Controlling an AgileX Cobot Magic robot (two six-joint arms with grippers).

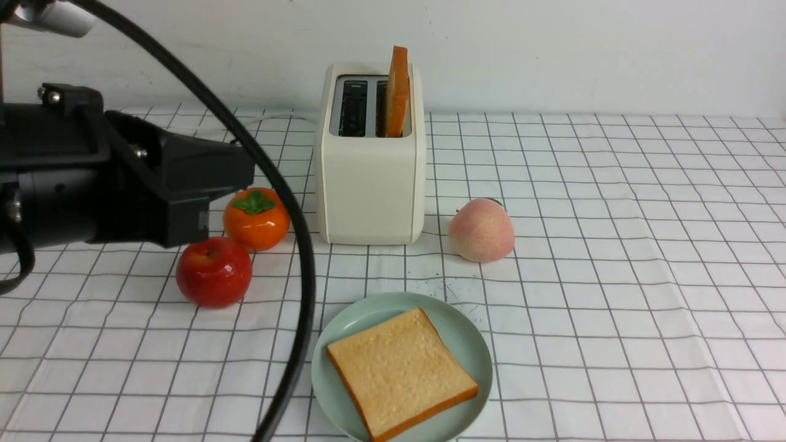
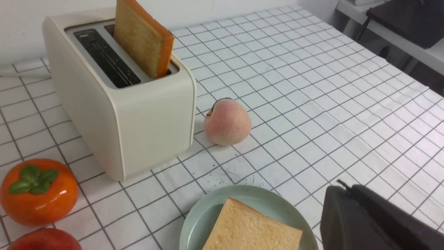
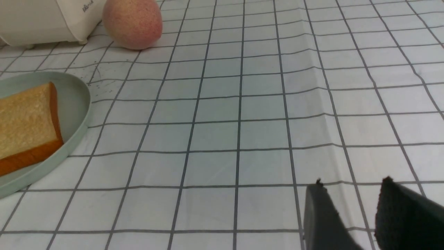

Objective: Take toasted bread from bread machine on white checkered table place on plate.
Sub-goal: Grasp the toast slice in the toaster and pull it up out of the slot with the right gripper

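The first slice [image 1: 400, 372] of toasted bread is already lying flat on the plate [image 1: 470, 334], near the left gripper [image 2: 347, 199]; the second slice [image 1: 398, 92] is standing up in one slot of the bread machine [image 1: 370, 190], farther from those jaws, past the plate; the left jaws are pressing together with nothing between them; the right gripper [image 3: 352, 194] is sitting over the bare white checkered table [image 3: 242, 104], well apart from the plate, with its jaws apart and holding nothing.

I am thinking the job now is getting the second slice; the left jaws are needing to open wide first, come down from above, pinch the two flat faces near the top crust, then go straight up so the bread is not scraping the slot; the peach [image 1: 481, 229] is sitting just beside the machine, so swinging wide is risky.

Some small grey writing is showing on the machine's side; it is too small to read.
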